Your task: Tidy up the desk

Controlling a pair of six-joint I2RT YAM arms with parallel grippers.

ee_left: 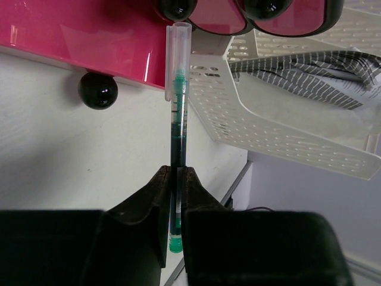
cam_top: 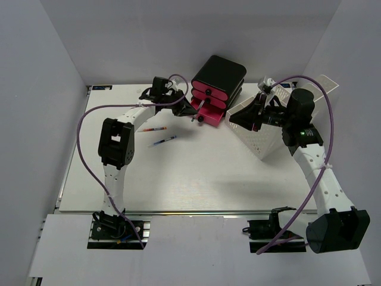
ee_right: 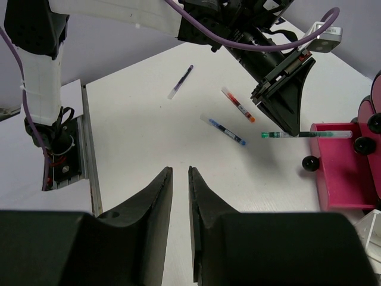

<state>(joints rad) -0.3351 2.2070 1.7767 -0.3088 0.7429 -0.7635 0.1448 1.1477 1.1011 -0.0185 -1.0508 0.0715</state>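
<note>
The white desk (cam_top: 196, 179) holds a black drawer unit with pink drawers (cam_top: 214, 83) at the back. My left gripper (cam_top: 193, 112) is shut on a green pen (ee_left: 177, 119) with a clear cap. It holds the pen level, cap end over the front of the pulled-out bottom pink drawer (ee_right: 339, 167). The right wrist view also shows the left gripper (ee_right: 293, 125) and the pen (ee_right: 306, 135). My right gripper (ee_right: 180, 173) is empty, its jaws a narrow gap apart, hovering above the desk (ee_right: 137, 119) beside the white perforated tray (cam_top: 271, 134).
A red pen (cam_top: 156, 128) and a blue pen (cam_top: 162, 141) lie on the desk left of the drawers. A third, dark-blue pen (ee_right: 180, 81) lies farther off. The drawer's black knob (ee_left: 98, 90) sits near the held pen. The tray (ee_left: 286, 119) stands tilted at the right.
</note>
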